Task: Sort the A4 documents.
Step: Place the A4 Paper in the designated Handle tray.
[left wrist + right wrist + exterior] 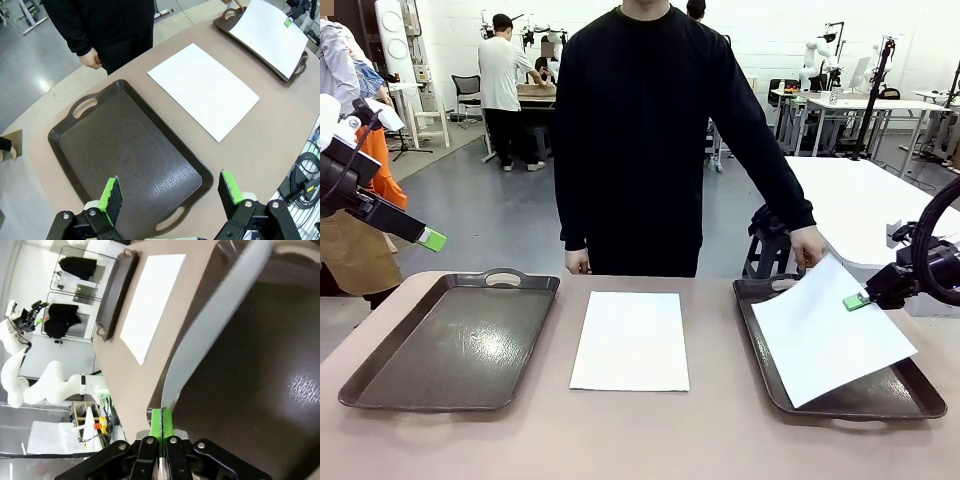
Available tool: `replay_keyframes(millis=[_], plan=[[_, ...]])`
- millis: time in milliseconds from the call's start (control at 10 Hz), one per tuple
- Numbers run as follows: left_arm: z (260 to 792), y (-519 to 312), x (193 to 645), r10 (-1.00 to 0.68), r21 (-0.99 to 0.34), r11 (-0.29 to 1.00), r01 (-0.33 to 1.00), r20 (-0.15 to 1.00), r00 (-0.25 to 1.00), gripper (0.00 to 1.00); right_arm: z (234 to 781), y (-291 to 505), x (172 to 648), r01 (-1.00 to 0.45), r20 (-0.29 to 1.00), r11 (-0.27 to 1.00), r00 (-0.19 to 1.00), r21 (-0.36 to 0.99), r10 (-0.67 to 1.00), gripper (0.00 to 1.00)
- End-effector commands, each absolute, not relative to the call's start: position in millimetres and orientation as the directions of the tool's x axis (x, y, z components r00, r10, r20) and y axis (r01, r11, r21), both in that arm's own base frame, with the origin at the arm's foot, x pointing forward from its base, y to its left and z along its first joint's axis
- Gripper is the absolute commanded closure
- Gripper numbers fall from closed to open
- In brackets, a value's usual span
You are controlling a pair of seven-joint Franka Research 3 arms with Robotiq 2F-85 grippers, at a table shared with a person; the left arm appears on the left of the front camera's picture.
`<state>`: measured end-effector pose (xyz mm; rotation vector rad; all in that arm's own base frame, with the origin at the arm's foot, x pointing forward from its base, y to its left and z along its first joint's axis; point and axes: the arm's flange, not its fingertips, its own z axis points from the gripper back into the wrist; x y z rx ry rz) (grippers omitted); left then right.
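The right gripper [857, 301] has its jaws closed flat on the right edge of 1 A4 document [830, 330]. In the right wrist view the 2 green pads [161, 424] press together with the sheet's edge between them, and the paper curves up and away from them. This sheet hangs tilted over the right tray [910, 398], its near corner inside the tray's front rim. The person's hand [807, 245] is at the sheet's far corner, by the tray's far handle; I cannot tell whether it grips the paper.

The left gripper [170, 191] has its jaws spread wide and holds nothing. Its 2 green-padded fingers [111, 194] hover above the near end of the left tray [125, 150], touching nothing. In the front view it sits raised at the table's left edge.

A 2nd A4 document [630, 340] lies flat on the tan table [650, 440] between the 2 trays, apart from both. The person stands at the far side, the other hand [578, 262] hanging at the table's far edge.
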<state>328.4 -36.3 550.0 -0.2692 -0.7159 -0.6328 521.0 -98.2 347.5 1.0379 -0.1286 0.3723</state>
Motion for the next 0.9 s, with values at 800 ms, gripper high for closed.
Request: replay_keyframes(millis=[800], plan=[[549.3,-34.8,328.8,-0.451,-0.023,0.771,0.637,0.686,0.571,0.00,323.8,-91.0,522.2,-0.170,0.068,0.751,0.984,0.637,0.165,0.99]])
